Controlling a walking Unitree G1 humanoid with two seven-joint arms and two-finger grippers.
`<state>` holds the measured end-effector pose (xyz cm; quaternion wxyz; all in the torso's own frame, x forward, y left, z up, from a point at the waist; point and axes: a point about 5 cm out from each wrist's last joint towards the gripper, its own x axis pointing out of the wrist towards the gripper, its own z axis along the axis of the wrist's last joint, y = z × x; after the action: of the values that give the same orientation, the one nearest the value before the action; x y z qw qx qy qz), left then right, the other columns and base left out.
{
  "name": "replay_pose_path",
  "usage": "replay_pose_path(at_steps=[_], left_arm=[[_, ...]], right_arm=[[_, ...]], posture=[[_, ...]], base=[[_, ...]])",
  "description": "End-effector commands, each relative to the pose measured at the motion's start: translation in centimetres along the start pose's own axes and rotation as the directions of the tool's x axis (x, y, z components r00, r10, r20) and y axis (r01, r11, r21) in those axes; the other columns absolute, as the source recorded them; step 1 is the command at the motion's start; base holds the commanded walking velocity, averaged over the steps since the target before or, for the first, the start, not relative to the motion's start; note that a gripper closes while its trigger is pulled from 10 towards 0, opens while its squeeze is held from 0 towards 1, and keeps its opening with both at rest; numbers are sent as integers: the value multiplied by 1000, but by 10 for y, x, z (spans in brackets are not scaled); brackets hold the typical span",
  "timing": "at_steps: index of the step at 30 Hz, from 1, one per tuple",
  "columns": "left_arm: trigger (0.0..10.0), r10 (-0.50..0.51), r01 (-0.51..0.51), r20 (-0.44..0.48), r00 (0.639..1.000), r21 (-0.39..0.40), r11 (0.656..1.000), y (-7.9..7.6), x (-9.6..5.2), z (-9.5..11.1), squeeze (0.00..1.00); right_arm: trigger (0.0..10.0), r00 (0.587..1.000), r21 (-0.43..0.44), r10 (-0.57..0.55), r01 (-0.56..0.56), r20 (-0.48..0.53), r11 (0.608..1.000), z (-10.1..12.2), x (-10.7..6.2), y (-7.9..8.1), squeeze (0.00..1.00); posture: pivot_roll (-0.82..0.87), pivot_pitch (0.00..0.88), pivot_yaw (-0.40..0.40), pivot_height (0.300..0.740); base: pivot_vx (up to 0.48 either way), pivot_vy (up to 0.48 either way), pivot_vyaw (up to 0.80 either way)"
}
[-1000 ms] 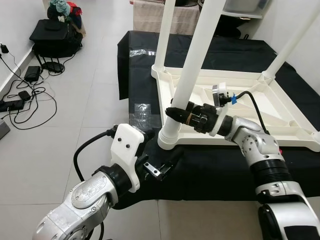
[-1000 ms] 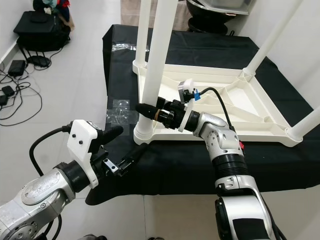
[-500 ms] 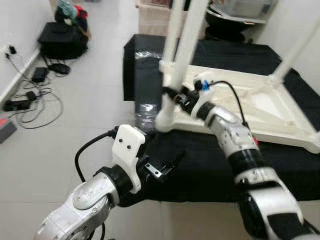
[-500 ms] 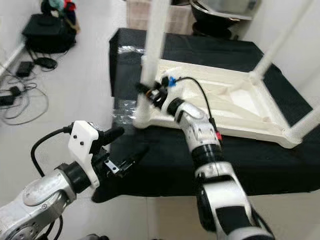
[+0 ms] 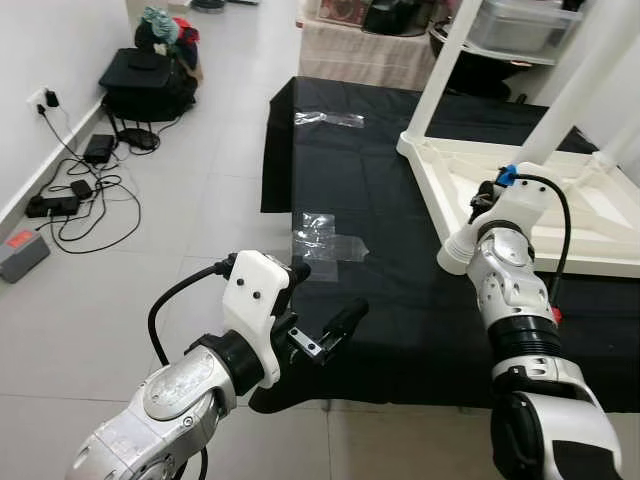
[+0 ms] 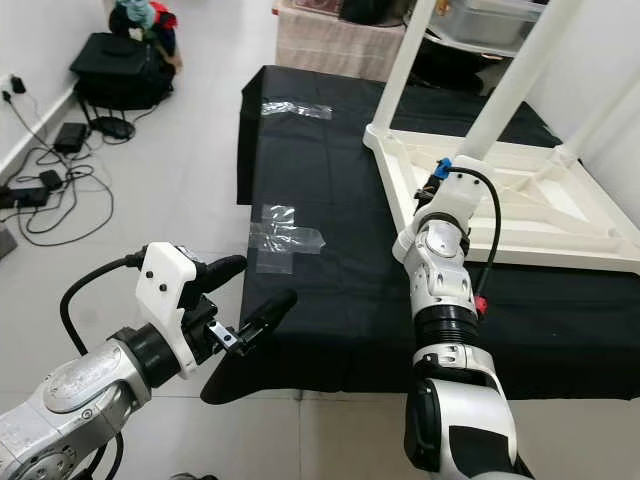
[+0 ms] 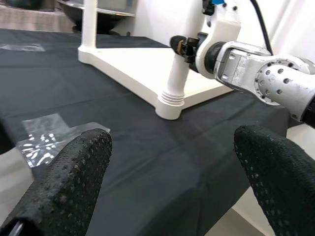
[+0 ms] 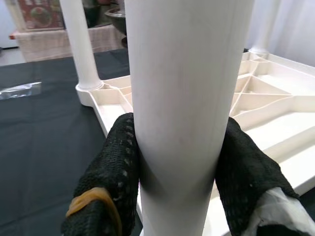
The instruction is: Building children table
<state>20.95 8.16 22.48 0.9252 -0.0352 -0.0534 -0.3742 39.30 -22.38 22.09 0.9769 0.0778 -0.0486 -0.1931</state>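
Note:
A white children's table [image 6: 560, 257] lies upside down on a black cloth [image 5: 370, 200], its legs pointing up. My right gripper [image 5: 478, 207] is shut around the near corner leg [image 5: 556, 100], low down near its socket. In the right wrist view both black fingers [image 8: 112, 167] press on opposite sides of that leg [image 8: 179, 73]. My left gripper [image 5: 325, 295] hovers open and holds nothing, above the cloth's front left corner and well left of the table. The left wrist view looks between its fingers [image 7: 74, 172] at that leg [image 7: 174, 81] and the right gripper [image 7: 183, 46].
Two clear tape patches [image 5: 322, 235] lie on the cloth. On the grey tile floor to the left are a black bag [image 5: 150, 80], cables and power bricks [image 5: 70, 190]. Boxes and a storage bin [image 5: 515, 20] stand behind the cloth.
My right gripper has shifted the table across the cloth, so it now sits farther right. My right gripper keeps its hold on the leg. The left gripper stays open in the same pose.

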Motion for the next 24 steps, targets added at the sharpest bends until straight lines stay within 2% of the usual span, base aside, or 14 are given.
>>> replay_pose_path(at_steps=[1,2,4,5,6,7,13,16,17,19,20,22,23,24], left_arm=[[10000,-5,5,-12,1000,2,1000,-1,0,-2,0],[10000,-5,5,-12,1000,2,1000,-1,0,-2,0],[10000,-5,5,-12,1000,2,1000,-1,0,-2,0],[10000,-5,5,-11,1000,1,1000,-1,0,-2,0],[10000,-5,5,-10,1000,1,1000,-1,0,-2,0],[10000,-5,5,-10,1000,0,1000,-2,0,-2,0],[10000,-6,6,-9,1000,-2,1000,-2,0,-2,0],[10000,-7,7,-7,1000,-1,1000,-2,0,-1,0],[10000,-7,7,-7,1000,-1,1000,-2,0,-1,0],[10000,-7,7,-3,1000,-1,1000,-1,1,-1,0],[10000,-7,7,-3,1000,-1,1000,-1,1,-1,0],[10000,-5,5,-3,1000,0,1000,-1,1,-1,0],[10000,-5,5,-3,1000,0,1000,-1,1,-1,0],[10000,-5,5,-2,1000,-1,1000,-1,1,0,0]], right_arm=[[10000,992,13,122,-122,-25,992,-8,-2,16,0],[10000,989,13,151,-151,-9,988,-5,-1,23,694],[10000,989,13,151,-151,-9,988,-5,-1,23,694],[10000,988,18,157,-157,-4,987,-3,1,24,1000],[10000,991,15,135,-135,-2,991,-2,2,24,1000],[10000,995,12,98,-99,17,995,3,5,19,0],[10000,980,107,193,-197,47,974,17,11,18,0],[10000,895,209,443,-445,61,871,21,9,31,0],[10000,895,209,443,-445,61,871,21,9,31,0],[10000,672,282,737,-724,78,630,18,-4,46,0],[10000,672,282,737,-724,78,630,18,-4,46,0],[10000,315,283,944,-918,97,277,12,-29,50,0],[10000,315,283,944,-918,97,277,12,-29,50,0],[10000,179,273,980,-950,89,149,8,-40,49,0]], posture=[[62,147,-130,740],[64,147,-133,740],[64,147,-133,740],[65,148,-133,740],[65,148,-133,740],[65,150,-133,740],[63,151,-132,740],[61,150,-133,740],[61,150,-133,740],[63,151,-135,740],[63,151,-135,740],[66,151,-137,740],[66,151,-137,740],[66,151,-137,740]], base=[[0,0,0],[0,0,0],[0,0,0],[0,0,0],[0,0,0],[0,0,0],[0,0,0],[0,0,0],[0,0,0],[0,0,0],[0,0,0],[0,0,0],[0,0,0],[0,0,0]])
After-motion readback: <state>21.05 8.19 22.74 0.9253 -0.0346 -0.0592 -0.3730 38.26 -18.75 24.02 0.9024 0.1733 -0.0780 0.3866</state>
